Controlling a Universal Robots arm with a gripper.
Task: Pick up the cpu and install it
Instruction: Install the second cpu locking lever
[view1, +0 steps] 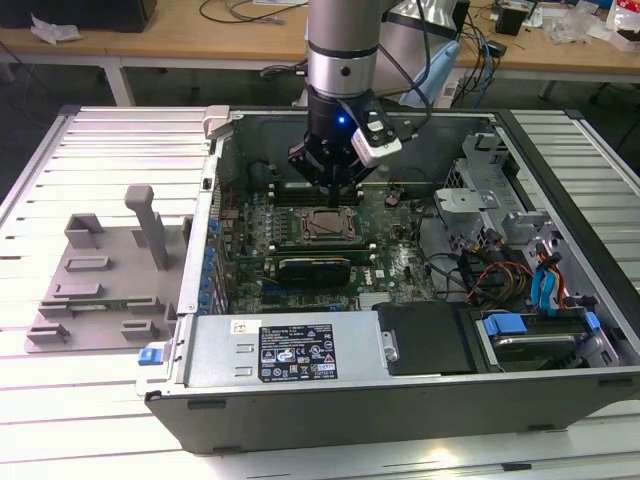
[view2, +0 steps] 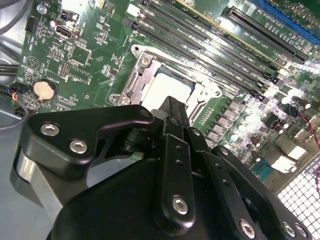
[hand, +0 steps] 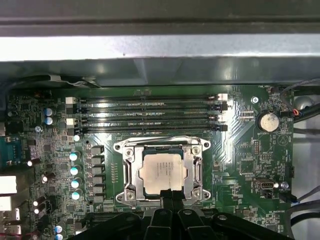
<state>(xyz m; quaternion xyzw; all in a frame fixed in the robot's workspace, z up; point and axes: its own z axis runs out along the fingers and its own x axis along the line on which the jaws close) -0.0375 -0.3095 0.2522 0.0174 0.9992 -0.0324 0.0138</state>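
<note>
**A:** Right up close in the first wrist view, what is that black thing?

**B:** That is the gripper (hand: 169, 196). Its thin black fingers come together to a point, and nothing is held between them. In the second wrist view the gripper (view2: 170, 105) looks the same, with its tip pinched together.

**A:** Where is the cpu?

**B:** Just past the tip. The cpu (hand: 161, 172) is the shiny silver square, and it lies flat inside the socket (hand: 195, 172) with the metal frame around it. The gripper tip is at the near edge of the cpu. I cannot tell if it touches.

**A:** What is farther back?

**B:** Long dark memory slots (hand: 147, 114) run side by side behind the socket, on the green motherboard (hand: 245, 160). A round coin battery (hand: 267, 121) sits off to one side.

**A:** And from far away?

**B:** In the exterior view the arm (view1: 342, 60) reaches down into the open computer case (view1: 300, 400), and the gripper (view1: 337, 190) hangs just over the socket. A grey fixture plate (view1: 95, 300) lies outside the case, on the exterior view's left.
</note>
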